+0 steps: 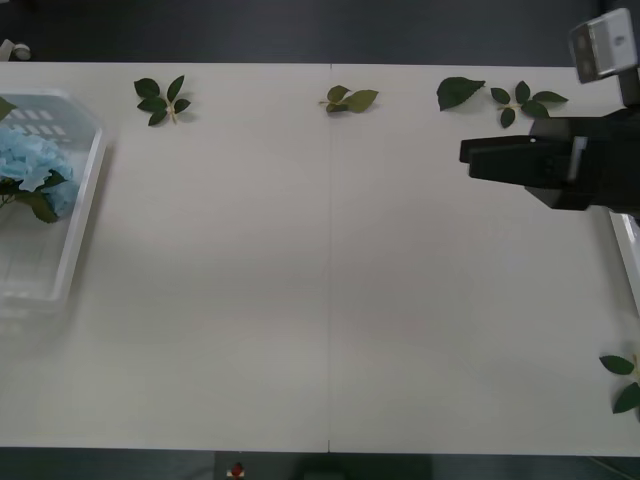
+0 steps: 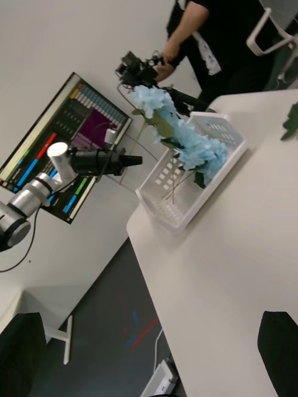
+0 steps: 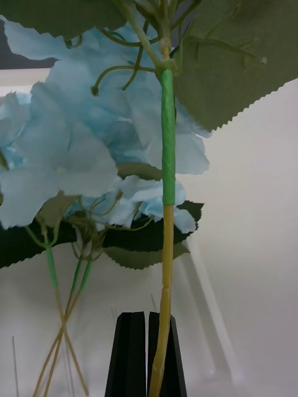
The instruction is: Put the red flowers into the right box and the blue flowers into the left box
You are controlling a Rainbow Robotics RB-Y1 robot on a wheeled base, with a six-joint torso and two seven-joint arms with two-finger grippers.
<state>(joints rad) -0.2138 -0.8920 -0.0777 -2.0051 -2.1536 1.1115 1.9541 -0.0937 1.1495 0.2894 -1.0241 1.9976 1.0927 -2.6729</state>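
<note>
Two grippers: you see one at each side of the table (image 1: 330, 300).
Left gripper (image 3: 148, 353): your black fingers (image 3: 130, 360) are clenched on the thin stem of one of the blue flowers (image 3: 93, 155), held over the left box.
Right gripper (image 1: 468, 155): it hovers above the table's far right part, fingers spread wide and holding nothing.
Left box (image 1: 75, 230): at the table's left edge, with blue flowers lying inside it.
Right box (image 1: 628, 250): you see its white rim at the table's right edge.
Leaf sprigs (image 1: 163, 100): scattered along the far edge.
</note>
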